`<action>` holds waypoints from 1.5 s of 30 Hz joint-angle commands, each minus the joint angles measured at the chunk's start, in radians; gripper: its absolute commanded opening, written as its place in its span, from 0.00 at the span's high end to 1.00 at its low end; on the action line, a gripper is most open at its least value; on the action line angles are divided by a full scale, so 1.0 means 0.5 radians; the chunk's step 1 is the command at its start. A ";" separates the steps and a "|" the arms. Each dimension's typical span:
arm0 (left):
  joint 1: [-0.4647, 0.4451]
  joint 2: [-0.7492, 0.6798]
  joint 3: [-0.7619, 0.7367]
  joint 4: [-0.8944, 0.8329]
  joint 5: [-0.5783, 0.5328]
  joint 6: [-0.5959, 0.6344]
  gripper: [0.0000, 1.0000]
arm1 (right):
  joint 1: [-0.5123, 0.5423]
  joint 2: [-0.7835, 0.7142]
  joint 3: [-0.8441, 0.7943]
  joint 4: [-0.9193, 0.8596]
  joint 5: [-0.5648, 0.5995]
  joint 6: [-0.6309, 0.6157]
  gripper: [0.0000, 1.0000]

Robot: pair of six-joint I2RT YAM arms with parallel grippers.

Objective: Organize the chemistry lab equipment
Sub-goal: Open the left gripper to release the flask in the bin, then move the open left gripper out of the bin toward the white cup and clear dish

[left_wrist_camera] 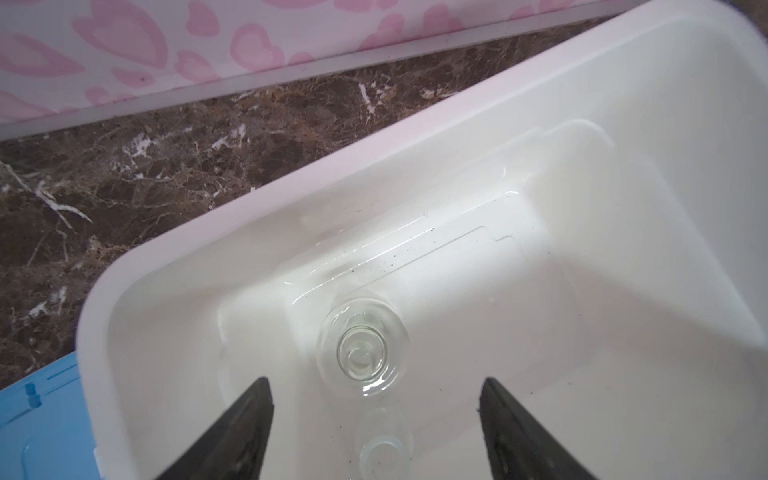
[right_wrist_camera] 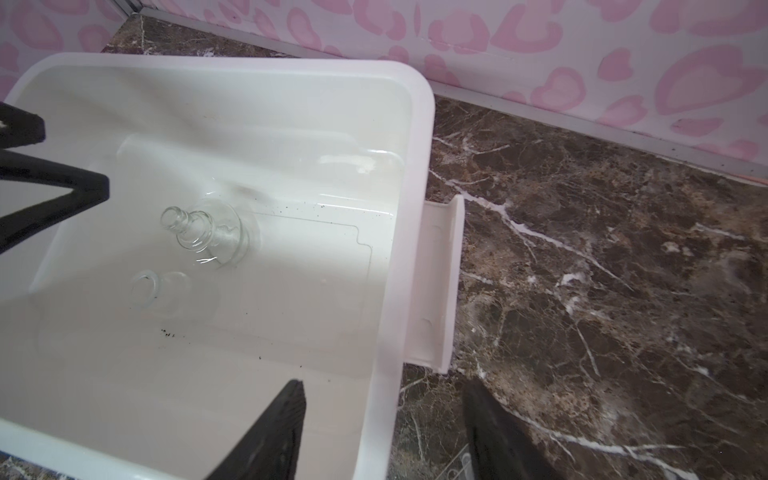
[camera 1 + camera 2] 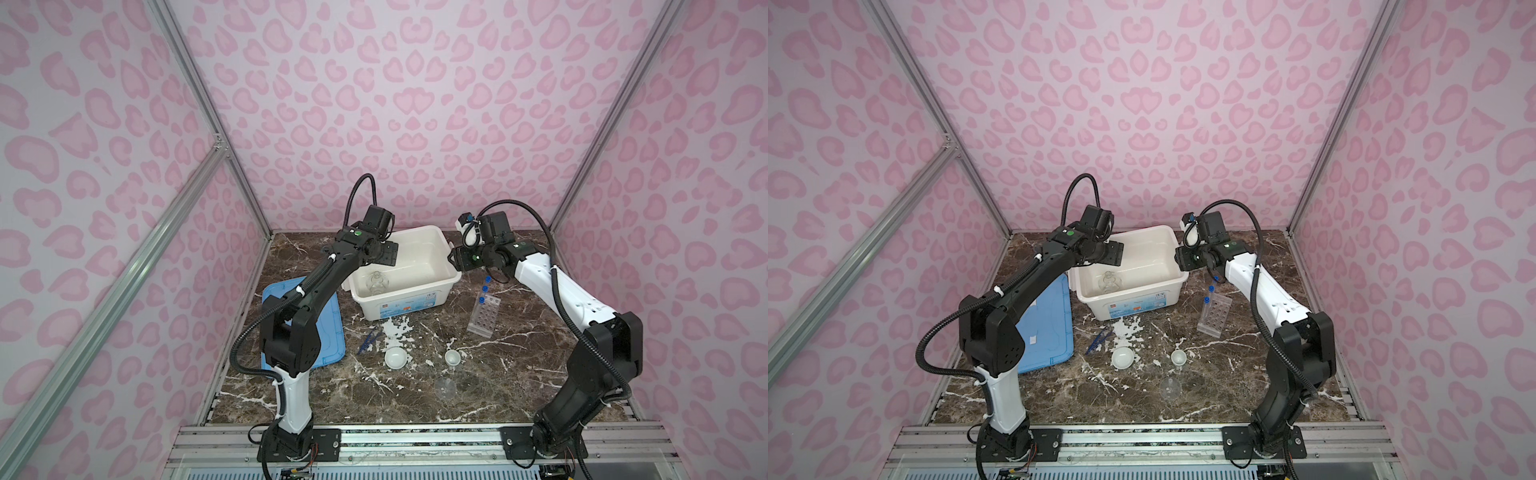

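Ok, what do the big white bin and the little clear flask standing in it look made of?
The large white bin looks like glossy moulded plastic: rounded rim, soft sheen. The small clear flask looks like glass: see-through, with sharp glints, though clear plastic cannot be ruled out.

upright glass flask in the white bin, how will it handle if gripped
Probably fragile and slippery: the flask is clear, smooth glass. Its narrow neck over a wide base suggests it stands steadily, though the round body could roll if tipped.
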 commanded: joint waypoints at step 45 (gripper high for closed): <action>-1.235 -0.601 -1.480 0.681 0.948 0.700 0.45 | -0.151 -0.334 -0.348 0.212 0.044 0.206 0.27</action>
